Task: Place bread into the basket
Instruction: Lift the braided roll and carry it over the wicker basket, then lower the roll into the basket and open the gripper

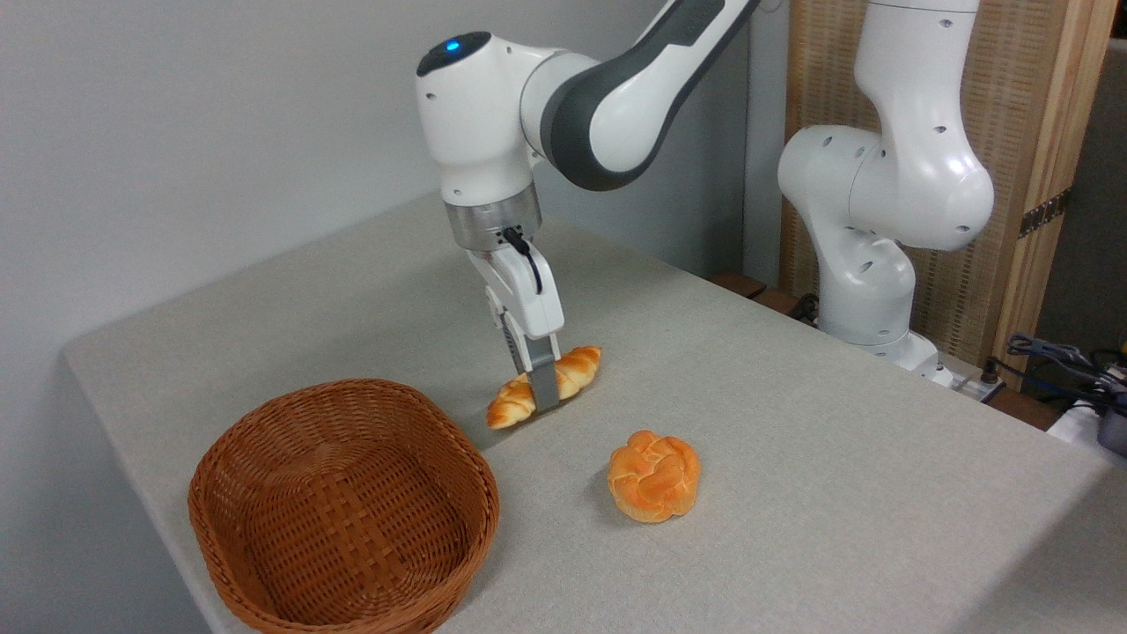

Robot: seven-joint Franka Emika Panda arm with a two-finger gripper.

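The bread (578, 366), a golden-orange croissant, lies on the grey table (792, 423) just behind and to the right of the basket. My gripper (538, 394) comes straight down on the croissant's middle, one grey finger (547, 387) pressed against its near side and the other behind it, so the jaws are closed on the croissant. Its underside still seems to rest on the tabletop. The brown woven wicker basket (264, 458) stands at the front left with nothing inside.
A round knotted orange bun (654, 475) sits on the table to the right of the basket. The arm's white base (872, 291) stands at the back right, with cables (1065, 361) beyond it. The table's edge runs close beside the basket on the left.
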